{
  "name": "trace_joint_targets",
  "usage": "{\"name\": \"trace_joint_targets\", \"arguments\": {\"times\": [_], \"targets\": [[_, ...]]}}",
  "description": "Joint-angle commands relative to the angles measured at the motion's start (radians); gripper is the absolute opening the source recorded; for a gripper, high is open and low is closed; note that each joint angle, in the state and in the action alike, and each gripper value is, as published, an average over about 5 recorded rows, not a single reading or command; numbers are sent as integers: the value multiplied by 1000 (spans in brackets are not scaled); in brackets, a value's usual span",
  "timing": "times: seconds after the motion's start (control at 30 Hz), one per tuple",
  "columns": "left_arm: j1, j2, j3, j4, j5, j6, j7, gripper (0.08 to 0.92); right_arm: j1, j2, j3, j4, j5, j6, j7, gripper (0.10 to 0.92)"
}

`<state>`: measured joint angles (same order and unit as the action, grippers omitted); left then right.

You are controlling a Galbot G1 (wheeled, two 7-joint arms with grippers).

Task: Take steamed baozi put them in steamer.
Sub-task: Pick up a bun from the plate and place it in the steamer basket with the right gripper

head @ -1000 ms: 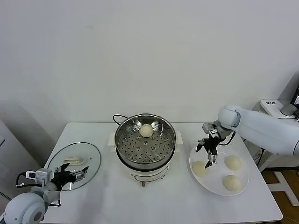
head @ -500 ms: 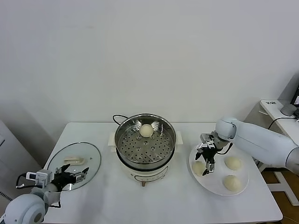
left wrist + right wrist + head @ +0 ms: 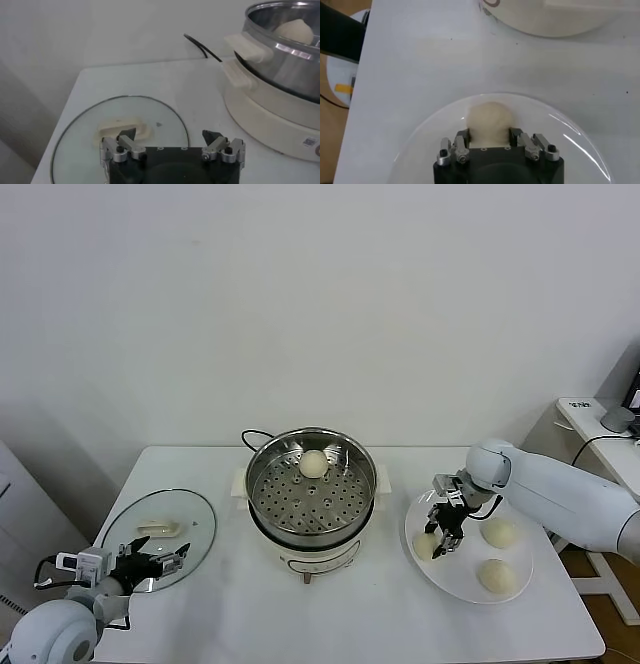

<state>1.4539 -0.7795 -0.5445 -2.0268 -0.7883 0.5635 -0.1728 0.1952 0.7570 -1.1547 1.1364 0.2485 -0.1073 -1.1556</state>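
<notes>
The steel steamer (image 3: 268, 502) stands mid-table with one baozi (image 3: 313, 463) at the back of its perforated tray; both also show in the left wrist view, the steamer (image 3: 280, 60) and the bun (image 3: 295, 31). Three baozi lie on a white plate (image 3: 455, 586). My right gripper (image 3: 445, 529) is down on the plate's left bun (image 3: 425, 546), fingers shut against both its sides (image 3: 489, 120). The other two buns (image 3: 499, 532) (image 3: 497, 575) lie free. My left gripper (image 3: 160, 562) is open and empty over the glass lid (image 3: 185, 519).
The glass lid with its white handle (image 3: 122, 131) lies flat at the table's left. The steamer's black cord (image 3: 252, 436) runs behind it. The steamer's white base (image 3: 560, 15) is just left of the plate (image 3: 430, 145). A white side table (image 3: 590, 412) stands at far right.
My right gripper has come down over the plate's left bun and closed its fingers on it. The left arm has stayed still.
</notes>
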Motion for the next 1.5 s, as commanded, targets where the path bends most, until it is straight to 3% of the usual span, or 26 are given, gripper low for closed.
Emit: {"name": "trace_joint_targets", "arguments": {"times": [0.03,0.4,0.8,1.2,1.5], "targets": [[-2,0,0,0,0,2,-4,823,237,-24,-156,48,110,-16,-58,481],[-10,-3,3,2,0,5,-8,823,686,87,-401,86,437,-156,-124,484],[-11,3,10,2,0,3,-7,823,700,289,-358,57,701,-256,-9,484],[-11,6,13,11,1,-3,-5,823,582,486,-283,20,735,-341,147,484],[-11,5,12,17,1,-6,-3,823,483,576,-268,-48,685,-360,174,484]]}}
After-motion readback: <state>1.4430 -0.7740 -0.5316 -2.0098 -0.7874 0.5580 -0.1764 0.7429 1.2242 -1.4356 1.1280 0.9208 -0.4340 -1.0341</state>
